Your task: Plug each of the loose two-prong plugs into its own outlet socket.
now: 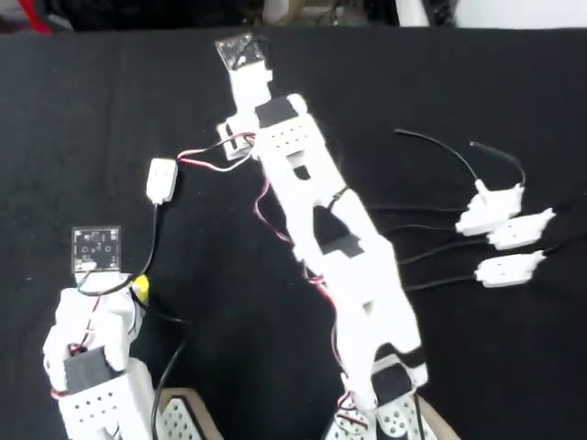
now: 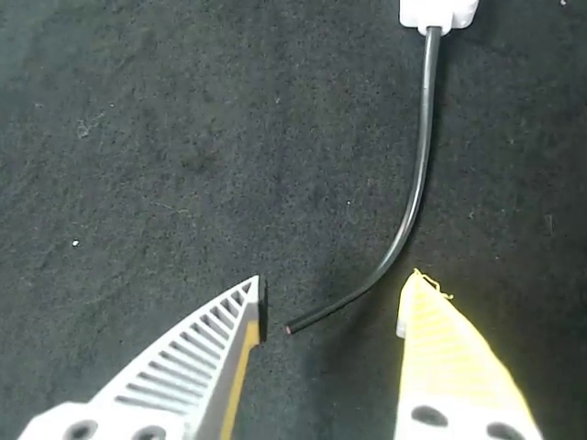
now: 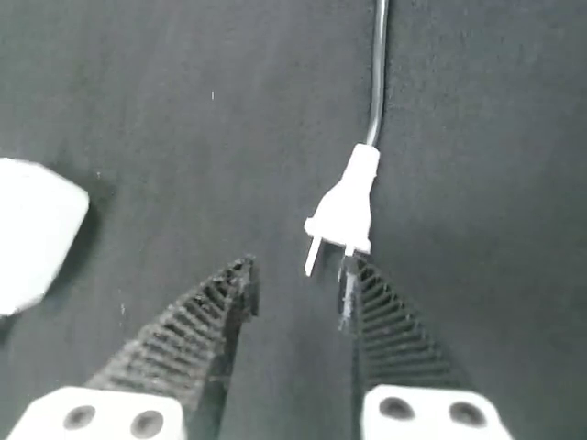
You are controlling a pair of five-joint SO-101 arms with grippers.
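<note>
Step in hand: approach to a plug. Nothing is grasped and this plug is not plugged in.

The right arm point(image 1: 316, 211) lies stretched from 6 o'clock toward 12 across the black tabletop point(image 1: 440, 92). Its right pincer point(image 3: 299, 264) is open, low over the cloth. The plug point(image 3: 347, 206) lies flat just ahead of it, with the prongs point(image 3: 312, 257) pointing back at the pincer and its cable running away. One prong sits between the tips. The other is at one fingertip point(image 3: 367, 302), perhaps touching. The plug body is beyond the tips, ungripped.

The left arm point(image 1: 92, 367) sits at 7 o'clock. The left pincer point(image 2: 335, 277) is also open and empty, and the cut end of a black lead point(image 2: 425, 137) lies between its tips. That lead runs to a white block point(image 1: 161, 179) at 10 o'clock. I take it for a socket, though its slots are not visible.

Three white connectors point(image 1: 518, 229) lie bunched at 3 o'clock, well apart from both pincers. They are plugs already joined to sockets.

Next move, my judgement: the right pincer should advance past the prongs until its jaws straddle the plug body, then close there. A grip on the prongs would leave nothing to insert. With the prongs facing the arm, the plug will likely need turning before it meets a socket.
</note>
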